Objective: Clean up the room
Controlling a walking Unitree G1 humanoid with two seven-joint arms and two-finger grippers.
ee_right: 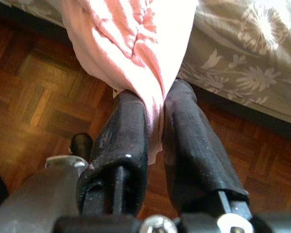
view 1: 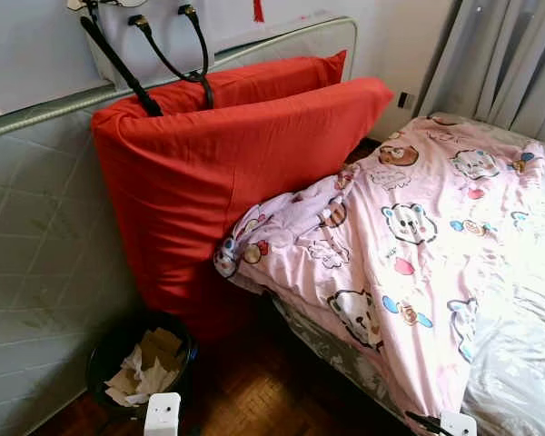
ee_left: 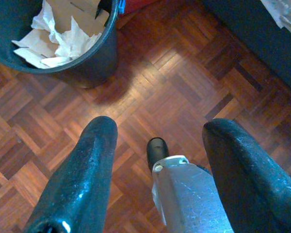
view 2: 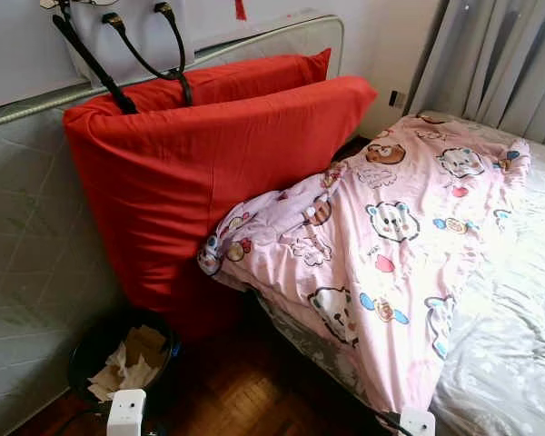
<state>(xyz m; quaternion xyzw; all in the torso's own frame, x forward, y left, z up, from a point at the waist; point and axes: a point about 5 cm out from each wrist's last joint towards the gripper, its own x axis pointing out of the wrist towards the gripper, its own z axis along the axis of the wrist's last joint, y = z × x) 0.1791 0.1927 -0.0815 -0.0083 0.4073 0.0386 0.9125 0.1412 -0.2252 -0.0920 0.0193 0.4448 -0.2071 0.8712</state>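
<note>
While your right claw (ee_right: 155, 121) has its 2 fingers pinched tight on the hanging corner of the pink cartoon blanket (view 1: 409, 245), that grip looks meant for dragging the cloth back up onto the bed (view 1: 527, 363), since the blanket lies rumpled across the mattress with its edge spilling over the side toward the parquet floor (ee_left: 184, 87). Your left claw (ee_left: 157, 165) hangs spread wide and empty above that floor, near the black bin (ee_left: 94, 58) stuffed with paper scraps. You can see a folded red cushion (view 1: 227, 154) propped upright against a grey quilted mattress (view 1: 36, 254) that leans on the wall, likely parked there to free the bed. A bag (view 1: 145, 36) hangs above it, its top cut off. How much blanket trails below the claw is hidden.
</note>
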